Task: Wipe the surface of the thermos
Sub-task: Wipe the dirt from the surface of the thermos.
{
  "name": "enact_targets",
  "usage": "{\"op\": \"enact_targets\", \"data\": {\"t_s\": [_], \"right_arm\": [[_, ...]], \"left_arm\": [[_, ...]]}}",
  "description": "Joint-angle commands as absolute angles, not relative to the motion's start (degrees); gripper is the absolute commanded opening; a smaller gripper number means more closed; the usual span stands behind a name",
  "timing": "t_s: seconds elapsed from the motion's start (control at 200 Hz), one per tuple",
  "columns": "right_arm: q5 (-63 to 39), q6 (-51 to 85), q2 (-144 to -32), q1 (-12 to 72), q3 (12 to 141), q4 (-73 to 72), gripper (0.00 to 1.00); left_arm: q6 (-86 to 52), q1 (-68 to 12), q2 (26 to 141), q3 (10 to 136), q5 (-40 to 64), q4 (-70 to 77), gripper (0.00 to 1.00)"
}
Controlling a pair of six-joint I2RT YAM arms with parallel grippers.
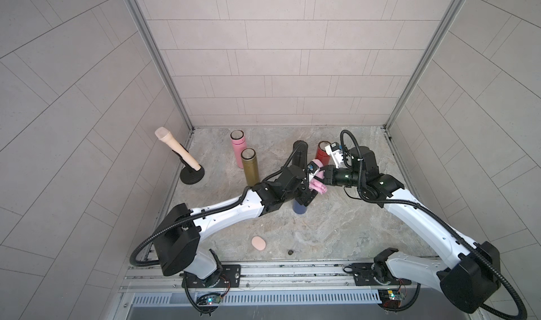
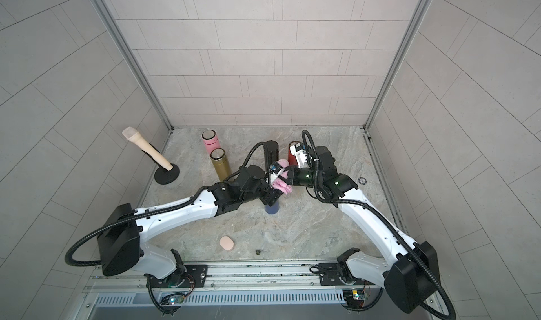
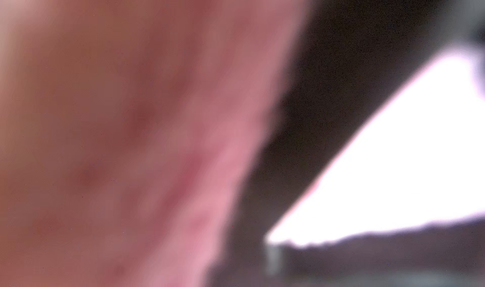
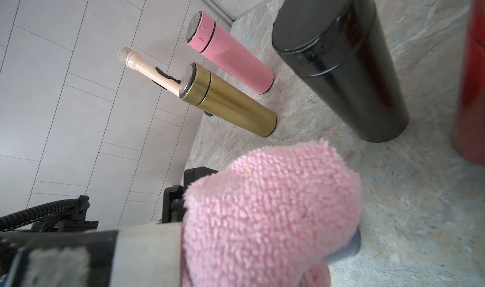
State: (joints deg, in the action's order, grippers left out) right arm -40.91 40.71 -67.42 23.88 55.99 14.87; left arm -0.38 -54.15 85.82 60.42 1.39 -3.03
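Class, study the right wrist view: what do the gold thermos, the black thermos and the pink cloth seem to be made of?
The gold thermos: probably metal, brushed satin finish; soft streaky sheen along its body. The black thermos: glossy, with sharp reflections; painted metal or plastic, unclear. The pink cloth: fluffy looped pile, likely microfibre.

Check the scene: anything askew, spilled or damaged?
No spill seen. Two small things: the pink thermos has chipped paint marks near its cap, and a small dark bit lies loose near the front edge of the table. Also, the pink cloth blocks most of the left wrist view, blurred.
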Motion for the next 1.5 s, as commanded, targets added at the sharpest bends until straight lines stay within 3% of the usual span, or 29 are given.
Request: {"op": "enact_targets", "data": {"t_s": [0.0, 0.19, 0.355, 0.54, 0.66, 0.951, 1.301, 1.491], "right_arm": [[-39.73, 34.97, -67.7, 25.81, 58.61, 24.1, 0.0], [-15.01, 30.01, -63.23, 26.37, 58.8, 39.29, 0.0], [-7.13, 30.08, -55.48, 26.28, 54.49, 33.76, 0.0], [-13.16, 31.92, -54.74, 26.28, 56.42, 30.64, 0.0], [-17.86, 33.57, -56.24, 26.28, 57.62, 28.12, 0.0], [-21.18, 34.12, -58.67, 26.4, 60.27, 25.18, 0.0], [-35.6, 36.66, -66.01, 29.77, 60.92, 20.88, 0.0], [-37.83, 39.7, -68.16, 32.46, 56.81, 15.01, 0.0]], "left_arm": [[0.43, -54.45, 87.36, 59.75, 2.75, -1.83, 0.8], [-0.19, -54.49, 86.23, 57.63, 2.16, -0.8, 0.84], [-0.37, -54.53, 83.69, 55.37, 0.97, -0.07, 0.9], [-0.35, -54.46, 82.81, 54.32, 0.7, 1.2, 0.91], [-0.64, -54.49, 82.01, 52.59, 1.2, 4.15, 0.96], [-0.63, -54.53, 81.38, 52.64, 1.22, 6.03, 0.98], [-1.84, -54.54, 83.86, 51.97, 0.05, 12.74, 0.88], [-2.14, -54.5, 84.78, 52.37, 1.36, 13.01, 0.86]]}}
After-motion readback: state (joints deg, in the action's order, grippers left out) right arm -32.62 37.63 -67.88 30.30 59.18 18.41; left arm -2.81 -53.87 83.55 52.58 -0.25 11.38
